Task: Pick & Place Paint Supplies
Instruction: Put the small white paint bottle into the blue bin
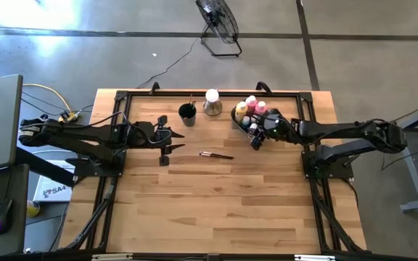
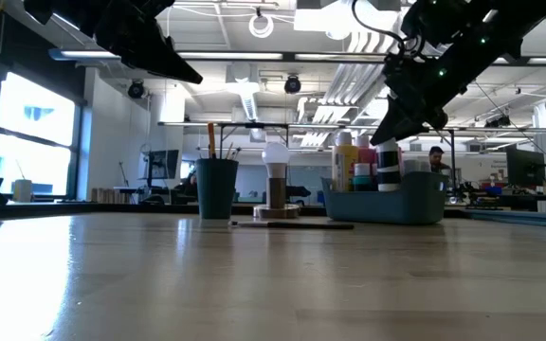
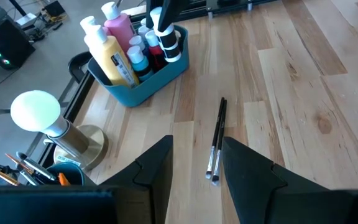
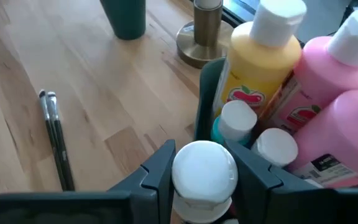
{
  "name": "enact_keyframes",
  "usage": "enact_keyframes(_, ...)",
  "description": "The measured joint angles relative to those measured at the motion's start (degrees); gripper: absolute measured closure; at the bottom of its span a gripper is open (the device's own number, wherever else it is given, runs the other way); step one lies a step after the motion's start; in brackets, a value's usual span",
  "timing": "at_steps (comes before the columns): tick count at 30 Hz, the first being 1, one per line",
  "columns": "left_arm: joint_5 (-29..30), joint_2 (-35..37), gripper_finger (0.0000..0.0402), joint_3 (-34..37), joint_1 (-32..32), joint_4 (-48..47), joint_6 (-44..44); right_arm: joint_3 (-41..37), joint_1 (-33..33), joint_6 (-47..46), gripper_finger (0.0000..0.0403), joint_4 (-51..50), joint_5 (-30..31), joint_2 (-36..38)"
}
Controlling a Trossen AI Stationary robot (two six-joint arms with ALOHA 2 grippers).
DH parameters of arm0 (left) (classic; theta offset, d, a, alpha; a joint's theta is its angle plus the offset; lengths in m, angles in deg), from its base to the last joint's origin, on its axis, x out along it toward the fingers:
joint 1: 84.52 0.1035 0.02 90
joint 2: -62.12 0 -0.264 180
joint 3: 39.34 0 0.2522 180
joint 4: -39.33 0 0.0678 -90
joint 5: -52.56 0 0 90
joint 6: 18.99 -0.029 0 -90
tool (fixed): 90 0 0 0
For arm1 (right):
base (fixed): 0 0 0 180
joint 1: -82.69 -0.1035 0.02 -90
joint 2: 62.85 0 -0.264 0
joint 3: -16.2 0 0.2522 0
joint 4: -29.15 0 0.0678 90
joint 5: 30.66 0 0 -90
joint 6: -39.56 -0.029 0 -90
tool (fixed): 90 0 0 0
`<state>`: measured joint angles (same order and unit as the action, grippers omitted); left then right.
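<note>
A grey-blue bin [image 1: 239, 119] at the table's far right holds a yellow bottle [image 4: 260, 59], pink bottles [image 4: 328, 74] and small white-capped pots [image 4: 238, 121]. My right gripper [image 1: 255, 141] is shut on a white-capped, black-and-white banded bottle [image 3: 169, 43] at the bin's near corner. Two thin dark brushes [image 1: 216, 154] lie flat, side by side, on the wood mid-table. My left gripper [image 1: 165, 152] hovers open above the table to the left of the brushes, with nothing between its fingers. My right gripper pinches the bottle at its white cap [image 4: 204, 171], one finger on each side. The fingers slant down at it from the table's right. The bottle stands upright, and in the low view its lower end [image 2: 388, 180] dips behind the bin's wall.
A dark round cup [image 1: 187, 114] with brushes in it and a brass stand with a white ball [image 1: 212, 101] sit at the far edge, left of the bin. The near half of the table is bare wood. A fan [image 1: 220, 22] stands on the floor beyond.
</note>
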<state>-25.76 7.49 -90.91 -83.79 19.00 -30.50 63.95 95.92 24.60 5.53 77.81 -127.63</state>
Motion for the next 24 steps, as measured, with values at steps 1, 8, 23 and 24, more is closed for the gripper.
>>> enact_keyframes(1, 0.0, 0.0, 0.0268, 0.0, 0.0, 0.0, 0.0, -0.2, 0.3, -0.1, 0.0292, 0.2, 0.0, 0.0)
enact_keyframes(8, 0.0, 0.0, 0.0268, 0.0, 0.0, 0.0, 0.0, -0.4, 1.2, 1.5, 0.0292, 0.8, 0.6, 0.0)
enact_keyframes(23, -0.1, 0.0, 0.0268, 0.0, 0.0, 0.0, 0.0, -1.2, 1.2, 1.3, 0.0290, 0.2, 2.9, -0.1)
enact_keyframes(24, -0.1, 0.0, 0.0268, 0.0, 0.0, 0.0, 0.0, -1.5, 1.2, 1.0, 0.0287, 0.5, 2.7, -0.1)
